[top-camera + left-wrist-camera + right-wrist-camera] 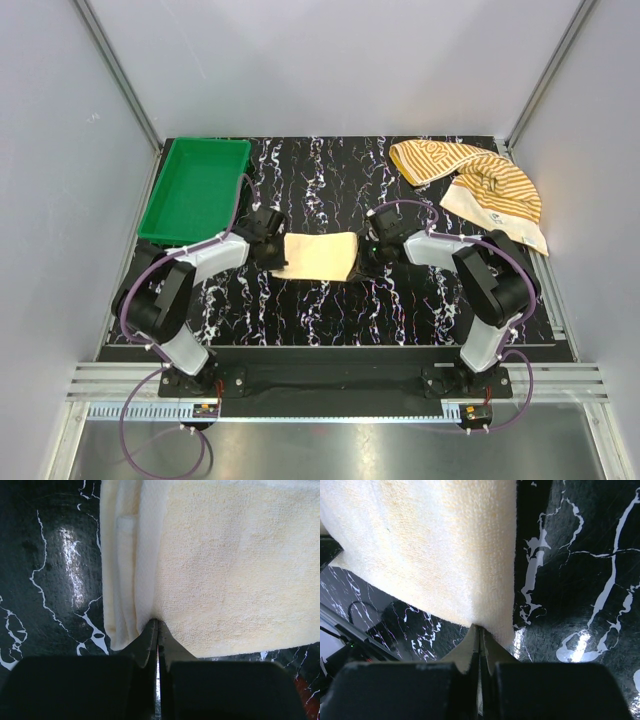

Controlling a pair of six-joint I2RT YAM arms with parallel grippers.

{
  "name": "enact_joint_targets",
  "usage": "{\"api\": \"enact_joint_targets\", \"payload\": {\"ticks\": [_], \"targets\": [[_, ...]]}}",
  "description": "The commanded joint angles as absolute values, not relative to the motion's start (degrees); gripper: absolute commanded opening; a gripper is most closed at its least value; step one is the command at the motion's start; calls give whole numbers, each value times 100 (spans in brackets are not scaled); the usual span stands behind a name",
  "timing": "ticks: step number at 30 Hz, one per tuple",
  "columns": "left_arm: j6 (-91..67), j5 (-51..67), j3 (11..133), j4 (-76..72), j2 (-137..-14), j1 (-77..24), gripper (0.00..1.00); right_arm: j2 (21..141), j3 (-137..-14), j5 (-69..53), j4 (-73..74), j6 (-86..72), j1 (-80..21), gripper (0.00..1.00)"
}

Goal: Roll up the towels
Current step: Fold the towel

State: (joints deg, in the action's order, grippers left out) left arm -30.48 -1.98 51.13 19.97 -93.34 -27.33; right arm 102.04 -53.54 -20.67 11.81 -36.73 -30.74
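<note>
The pale yellow towel, folded into a thick band, stretches between my two grippers at the middle of the black marbled table. My left gripper is shut on the towel's left end. In the left wrist view the closed tips pinch the near edge of the layered cloth. My right gripper is shut on the right end. The right wrist view shows its tips biting the cloth at a corner that hangs slightly above the table. The striped orange-and-cream towel lies crumpled at the back right.
A green tray sits at the back left corner of the table. Grey walls with metal rails close in the left, right and back sides. The striped towel overlaps the table's right edge.
</note>
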Motion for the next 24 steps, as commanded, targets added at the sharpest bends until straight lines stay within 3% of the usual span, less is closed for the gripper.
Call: {"api": "enact_joint_targets", "payload": {"ticks": [1,4,7,8,9,12,14,15,19,24], "targets": [[-2971,-730,5115,2013,-9580,-2610,0,10143,-5238,-1802,1503,-3560,-3076,0],[-2979,-624,5212,2039,-9572,-2610,0,9906,-5369,-1819,1722,-3463,-3076,0],[-2945,-624,5361,2118,-9431,-2619,0,9354,-5650,-1811,2152,-3244,-3076,20],[-2927,-641,5414,2223,-9405,-2619,0,9265,-5747,-1680,2493,-3113,-3076,37],[-2901,-685,5545,2293,-9343,-2619,0,9159,-5913,-1592,2644,-3059,-3076,44],[-2857,-825,5782,2557,-9177,-2663,2,8790,-6099,-1275,3058,-2892,-3041,55],[-2830,-896,5906,2715,-9088,-2742,14,8570,-6082,-1170,3068,-2874,-2936,57],[-2787,-975,6019,2768,-9010,-2786,28,8535,-6012,-1134,3041,-2883,-2875,58],[-2733,-1177,6301,3023,-8930,-3006,53,8700,-5854,-1300,2743,-3006,-2663,57],[-2716,-1204,6425,3313,-8693,-3120,59,9430,-5731,-1564,2110,-3225,-2646,54]]}}
